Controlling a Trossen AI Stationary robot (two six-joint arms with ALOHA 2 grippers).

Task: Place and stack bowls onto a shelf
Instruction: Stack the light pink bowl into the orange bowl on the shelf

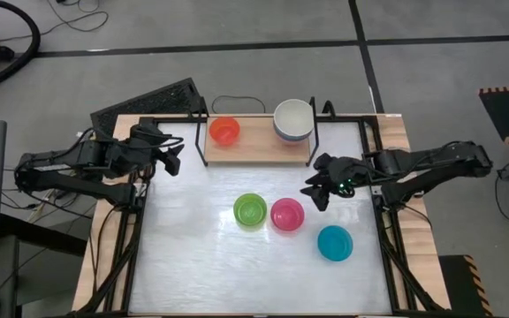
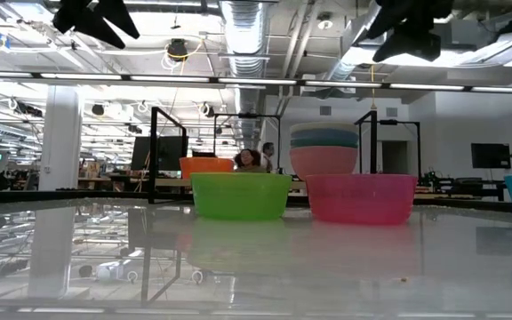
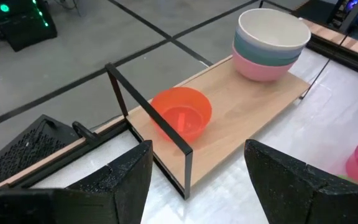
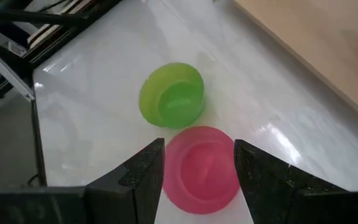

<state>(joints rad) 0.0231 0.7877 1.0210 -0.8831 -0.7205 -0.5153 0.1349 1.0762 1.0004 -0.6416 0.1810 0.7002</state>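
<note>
The wooden shelf [image 1: 259,146] stands at the table's far edge. On it sit a red-orange bowl [image 1: 224,131] and a stack of larger bowls [image 1: 293,120], cream-white on top and pink at the bottom [image 3: 263,67]. Lime green [image 1: 249,210], magenta [image 1: 287,215] and teal [image 1: 334,243] bowls rest on their bases on the white tabletop. My left gripper [image 1: 173,155] hangs open by the shelf's left end, facing the red-orange bowl [image 3: 180,115]. My right gripper [image 1: 315,193] is open, raised above the table just right of the magenta bowl [image 4: 201,167], touching nothing.
A dark keyboard-like panel [image 1: 148,102] lies at the table's far left corner. The shelf's black wire end loops [image 3: 148,121] stand upright. Bare plank shows between the red-orange bowl and the stack [image 3: 229,106]. Bare white tabletop [image 1: 201,265] spreads along the near side.
</note>
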